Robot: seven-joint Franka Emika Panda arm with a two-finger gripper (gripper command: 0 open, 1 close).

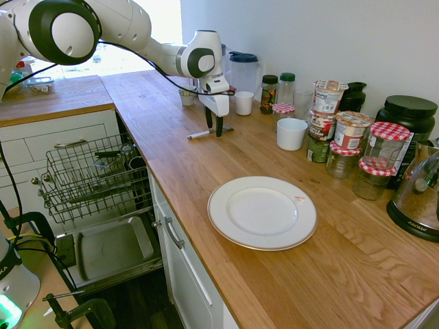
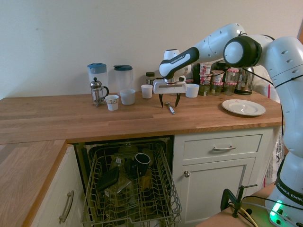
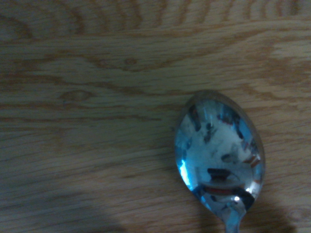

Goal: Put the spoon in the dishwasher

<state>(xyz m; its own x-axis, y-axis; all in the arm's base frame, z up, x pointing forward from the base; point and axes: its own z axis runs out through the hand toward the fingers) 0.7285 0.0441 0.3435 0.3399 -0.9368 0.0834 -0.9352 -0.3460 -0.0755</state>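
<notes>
While your gripper [image 2: 169,101] hangs pointing straight down over the worktop [image 1: 206,178], its fingers stand wide apart and hold nothing, one on each side of the spoon [image 2: 169,109], which lies flat on the wood just under them. You have placed the fingers across the handle, probably because that slim part is the only bit they can close on; the bowl, which fills much of the wrist view, is too broad and shallow to pinch. In the first exterior view the pale handle [image 1: 200,134] reaches left from the fingers toward the worktop's edge. Whether the fingertips touch the wood yet, you cannot tell from these views. Nearby cups [image 1: 244,103] and the jars [image 1: 328,96] stand farther back by the wall, well clear of your approach. Below the worktop the dishwasher [image 2: 130,187] is open with its rack [image 1: 89,175] pulled out, so the drop spot is ready. Judging by this, you are at the grasp step and the carry is not yet begun.
</notes>
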